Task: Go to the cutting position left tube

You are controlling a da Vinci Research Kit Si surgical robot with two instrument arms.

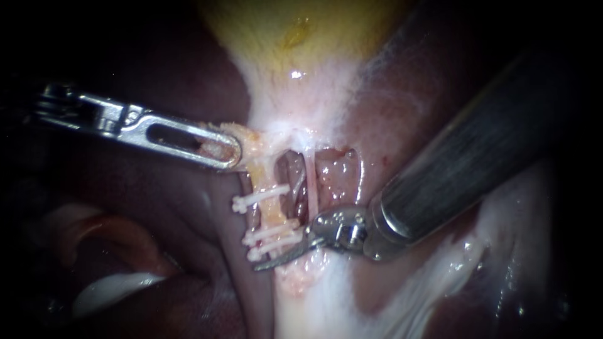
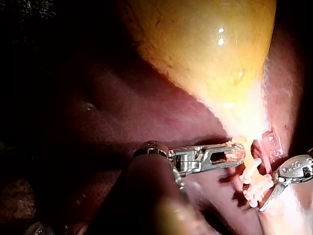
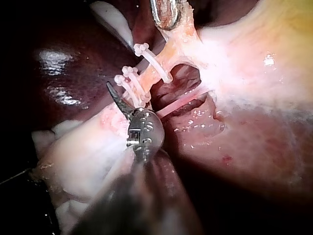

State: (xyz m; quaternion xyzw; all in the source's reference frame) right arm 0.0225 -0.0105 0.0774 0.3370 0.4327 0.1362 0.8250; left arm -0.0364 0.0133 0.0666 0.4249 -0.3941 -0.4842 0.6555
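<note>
Endoscope view shows the left instrument [image 1: 231, 150] with jaws clamped on the upper end of the left tube [image 1: 271, 216], while the tip of the right instrument [image 1: 279, 256] is in plain view just below the tube's clips.

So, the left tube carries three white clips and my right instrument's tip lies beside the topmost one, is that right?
Not quite: the tip of the right instrument lies beside the lowest clip, not the topmost. The left tube does carry three white clips. The endoscope view shows this.
</note>
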